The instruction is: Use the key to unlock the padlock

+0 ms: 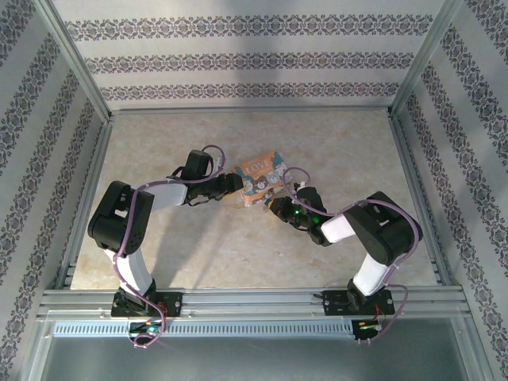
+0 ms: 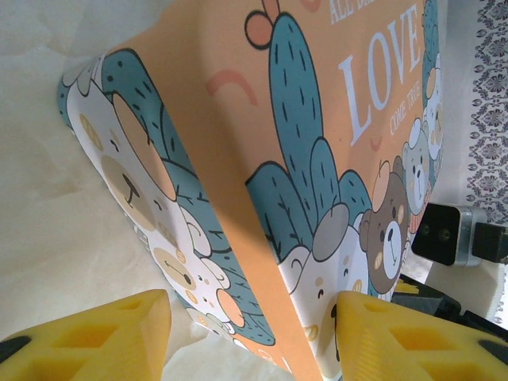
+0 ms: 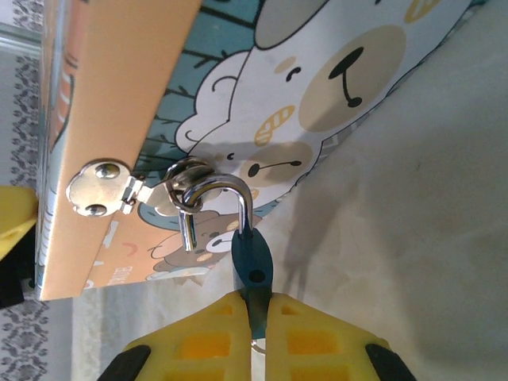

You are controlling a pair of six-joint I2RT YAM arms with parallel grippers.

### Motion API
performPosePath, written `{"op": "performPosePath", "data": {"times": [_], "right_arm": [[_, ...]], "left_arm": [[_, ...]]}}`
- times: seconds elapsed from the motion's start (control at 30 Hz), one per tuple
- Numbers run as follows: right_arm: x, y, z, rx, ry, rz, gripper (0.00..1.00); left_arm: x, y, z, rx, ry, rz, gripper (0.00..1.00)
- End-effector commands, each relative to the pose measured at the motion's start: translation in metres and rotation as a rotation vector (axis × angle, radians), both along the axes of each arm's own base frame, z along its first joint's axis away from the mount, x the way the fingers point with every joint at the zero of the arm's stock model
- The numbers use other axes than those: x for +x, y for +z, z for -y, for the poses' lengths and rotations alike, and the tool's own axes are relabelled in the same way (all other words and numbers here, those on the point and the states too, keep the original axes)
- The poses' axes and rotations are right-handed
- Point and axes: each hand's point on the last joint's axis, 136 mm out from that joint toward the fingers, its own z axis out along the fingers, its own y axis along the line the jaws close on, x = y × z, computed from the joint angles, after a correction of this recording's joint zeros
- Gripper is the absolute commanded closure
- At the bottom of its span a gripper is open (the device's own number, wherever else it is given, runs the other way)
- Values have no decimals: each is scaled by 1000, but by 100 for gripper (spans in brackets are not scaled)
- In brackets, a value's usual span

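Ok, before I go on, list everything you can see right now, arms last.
box: one, orange with teal cacti and bears, lettered LOVE, mid-table between the grippers.
hasp: one, silver, on the box's edge.
padlock: one, silver shackle hooked through the hasp's loop, one end free.
blue piece: one, at the shackle's other end; lock body or key, cannot tell.
table: one, beige.
left gripper: yellow fingers either side of the box's corner; grip unclear.
right gripper: yellow fingers pinched on the blue piece.

Padlock (image 3: pixel 251 252) of polished silvery metal with smooth blue body; matt printed card box (image 2: pixel 238 175)
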Motion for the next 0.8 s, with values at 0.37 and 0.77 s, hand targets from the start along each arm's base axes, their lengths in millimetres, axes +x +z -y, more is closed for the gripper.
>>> {"op": "performPosePath", "data": {"times": [0.37,0.77], "right_arm": [[26,18,10,124,-139,60,93],[36,19,20,141,-197,54,94]], "left_arm": [[-24,-34,-12,83,16,-103,44],[-24,-32,-12,83,16,-96,45]]}}
